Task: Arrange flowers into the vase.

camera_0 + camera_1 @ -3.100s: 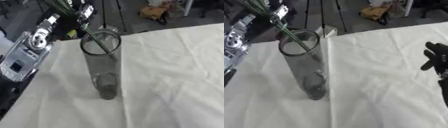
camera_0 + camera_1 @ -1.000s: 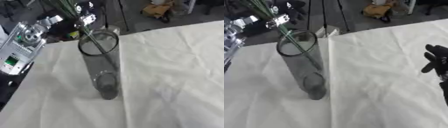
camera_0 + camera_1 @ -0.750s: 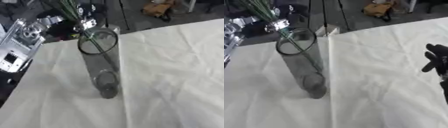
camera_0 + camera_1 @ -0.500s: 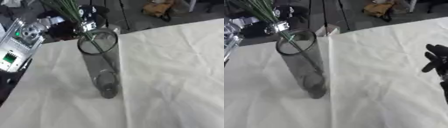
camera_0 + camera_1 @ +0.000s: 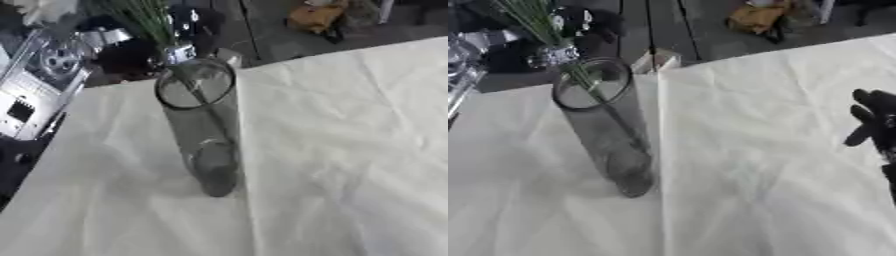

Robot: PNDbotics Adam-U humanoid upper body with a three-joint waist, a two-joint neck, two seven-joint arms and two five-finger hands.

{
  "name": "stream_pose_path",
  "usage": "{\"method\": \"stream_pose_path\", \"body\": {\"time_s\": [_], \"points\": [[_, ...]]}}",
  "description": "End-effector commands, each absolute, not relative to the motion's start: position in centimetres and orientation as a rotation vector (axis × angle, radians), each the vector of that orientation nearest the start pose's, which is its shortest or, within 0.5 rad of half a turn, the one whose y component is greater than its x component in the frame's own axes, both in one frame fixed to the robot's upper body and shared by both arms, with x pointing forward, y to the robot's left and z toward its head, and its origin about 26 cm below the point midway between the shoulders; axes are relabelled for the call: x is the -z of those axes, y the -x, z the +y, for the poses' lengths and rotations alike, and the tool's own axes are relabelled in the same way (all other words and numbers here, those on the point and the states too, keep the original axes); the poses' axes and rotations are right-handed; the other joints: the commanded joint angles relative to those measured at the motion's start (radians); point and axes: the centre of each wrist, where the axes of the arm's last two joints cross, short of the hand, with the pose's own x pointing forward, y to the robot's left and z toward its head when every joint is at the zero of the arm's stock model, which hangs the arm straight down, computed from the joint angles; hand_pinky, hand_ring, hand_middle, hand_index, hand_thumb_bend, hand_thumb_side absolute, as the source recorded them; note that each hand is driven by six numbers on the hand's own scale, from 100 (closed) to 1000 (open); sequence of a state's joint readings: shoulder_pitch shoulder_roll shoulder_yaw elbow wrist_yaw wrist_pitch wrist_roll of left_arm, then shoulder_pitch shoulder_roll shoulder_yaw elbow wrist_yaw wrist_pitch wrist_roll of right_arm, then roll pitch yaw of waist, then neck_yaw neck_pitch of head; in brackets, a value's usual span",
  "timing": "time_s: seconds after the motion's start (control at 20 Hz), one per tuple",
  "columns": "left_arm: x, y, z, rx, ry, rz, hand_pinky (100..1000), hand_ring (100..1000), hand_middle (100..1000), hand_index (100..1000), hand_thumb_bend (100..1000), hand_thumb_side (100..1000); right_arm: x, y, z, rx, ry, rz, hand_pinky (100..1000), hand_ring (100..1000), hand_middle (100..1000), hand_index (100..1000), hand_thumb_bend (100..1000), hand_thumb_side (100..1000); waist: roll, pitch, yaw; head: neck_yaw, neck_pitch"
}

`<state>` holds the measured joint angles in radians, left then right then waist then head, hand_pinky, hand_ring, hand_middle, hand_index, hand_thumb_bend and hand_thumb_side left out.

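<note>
White cloth, creased in long folds, covers the worktop from the near edge to its far edge, with a dark floor beyond.

On that cloth, left of centre, a tall vase of clear grey glass stands upright, its round mouth toward the far edge and its thick base resting on the cloth. A bunch of thin green flower stems enters the mouth from above and behind; the lower ends run down inside the glass, showing as a dark slanted line against the wall. A pale bloom shows at the top left edge in the left eye view, and the stems run out of the top edge.

The left hand comes in from the upper left, just above the vase's rim, black with silver parts. It is closed round the stems, pinching the bunch right over the mouth. Behind it the silver and black forearm slopes down along the left edge of the cloth.

The right hand shows at the right edge in the right eye view, well apart from the vase. Its black fingers are relaxed and spread, pointing left, holding and touching nothing.

Past the far edge of the worktop, thin dark tripod legs stand on the floor, and an orange-brown object lies farther back; I cannot tell what it is.
</note>
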<state>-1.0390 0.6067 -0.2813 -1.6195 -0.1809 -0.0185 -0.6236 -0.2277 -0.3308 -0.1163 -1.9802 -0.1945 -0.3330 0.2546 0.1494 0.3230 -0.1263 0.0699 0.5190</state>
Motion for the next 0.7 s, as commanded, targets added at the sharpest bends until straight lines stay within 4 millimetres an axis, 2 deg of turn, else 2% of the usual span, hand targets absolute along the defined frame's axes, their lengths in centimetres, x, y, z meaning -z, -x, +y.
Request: {"method": "stream_pose_path", "body": {"time_s": [0.05, 0.15, 0.7], "points": [[-38.43, -36.25, 20.56, 1.672, -0.421, -2.072, 883, 892, 883, 1000, 414, 1000, -19.34, -29.06, -29.86, -0.546, -0.036, -2.511, 1000, 1000, 505, 917, 100, 1000, 0.009, -0.040, 0.004, 0.004, 0.008], [-38.63, -36.02, 20.59, 1.682, -0.442, -2.085, 892, 897, 889, 1000, 439, 1000, -19.31, -29.05, -29.86, -0.547, -0.035, -2.509, 1000, 1000, 505, 917, 100, 1000, 0.009, -0.040, 0.006, 0.004, 0.009], [-38.57, -35.79, 20.98, 1.707, -0.664, -2.085, 917, 909, 900, 1000, 439, 1000, -19.29, -29.05, -29.84, -0.548, -0.040, -2.509, 1000, 1000, 505, 918, 100, 1000, 0.005, -0.039, 0.016, 0.007, 0.010]]}}
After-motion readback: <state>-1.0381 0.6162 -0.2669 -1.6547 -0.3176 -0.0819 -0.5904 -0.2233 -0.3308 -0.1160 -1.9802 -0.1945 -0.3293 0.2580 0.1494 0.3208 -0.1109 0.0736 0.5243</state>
